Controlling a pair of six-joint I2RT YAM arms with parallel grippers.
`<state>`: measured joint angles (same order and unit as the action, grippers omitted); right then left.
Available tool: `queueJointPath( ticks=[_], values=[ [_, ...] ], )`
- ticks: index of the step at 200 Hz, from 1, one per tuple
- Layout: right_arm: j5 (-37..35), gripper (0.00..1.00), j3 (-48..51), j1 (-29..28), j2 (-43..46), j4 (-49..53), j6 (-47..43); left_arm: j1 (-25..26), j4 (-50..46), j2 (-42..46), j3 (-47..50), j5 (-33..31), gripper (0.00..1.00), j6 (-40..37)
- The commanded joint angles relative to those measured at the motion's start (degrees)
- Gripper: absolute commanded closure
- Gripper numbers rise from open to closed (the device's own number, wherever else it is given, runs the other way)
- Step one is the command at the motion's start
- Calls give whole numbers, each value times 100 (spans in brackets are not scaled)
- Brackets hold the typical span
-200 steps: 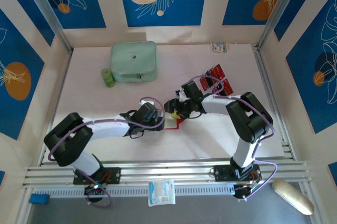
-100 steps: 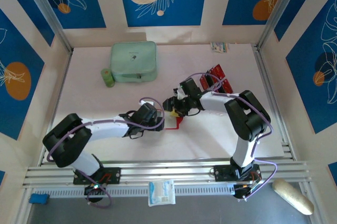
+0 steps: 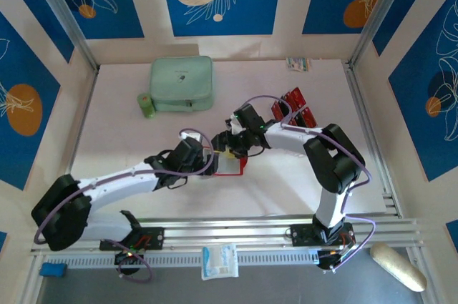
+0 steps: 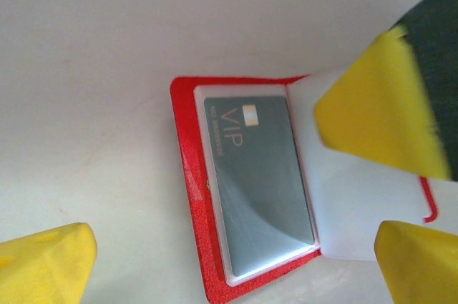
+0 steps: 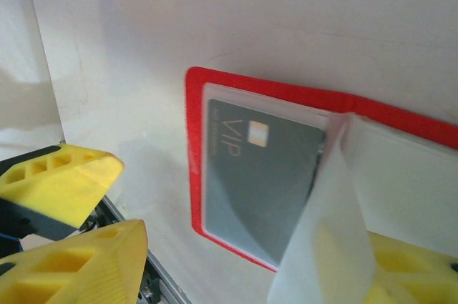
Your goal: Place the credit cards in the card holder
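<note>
As its arm (image 3: 122, 179) is sharply bent, left gripper (image 3: 212, 163) straddles card holder (image 4: 250, 189).

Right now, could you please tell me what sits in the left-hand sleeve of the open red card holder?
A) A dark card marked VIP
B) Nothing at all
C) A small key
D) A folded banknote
A: the left wrist view shows a dark card lettered VIP lying flat in the left half of the open card holder.
</note>
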<state>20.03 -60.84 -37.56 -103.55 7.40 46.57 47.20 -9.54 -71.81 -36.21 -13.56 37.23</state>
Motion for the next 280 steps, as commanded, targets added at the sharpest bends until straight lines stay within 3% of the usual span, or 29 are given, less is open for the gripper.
queueJointPath(
  ticks=[1, 112, 213, 280],
  values=[
    [-79, 36, -269, -113, -8, 239, 98, -84, -265, 350, 178, -139, 0, 106],
    [-352, 35, -1053, -411, -893, 276, 468, -169, -259, 1000, 668, -147, 0, 240],
    [20, 36, -796, -345, -1026, -224, 832, -229, -55, -69, 360, -60, 0, 91],
    [155, 36, -593, -339, -1005, -579, 1105, -231, 114, -287, 196, -329, 0, -33]
  ],
)
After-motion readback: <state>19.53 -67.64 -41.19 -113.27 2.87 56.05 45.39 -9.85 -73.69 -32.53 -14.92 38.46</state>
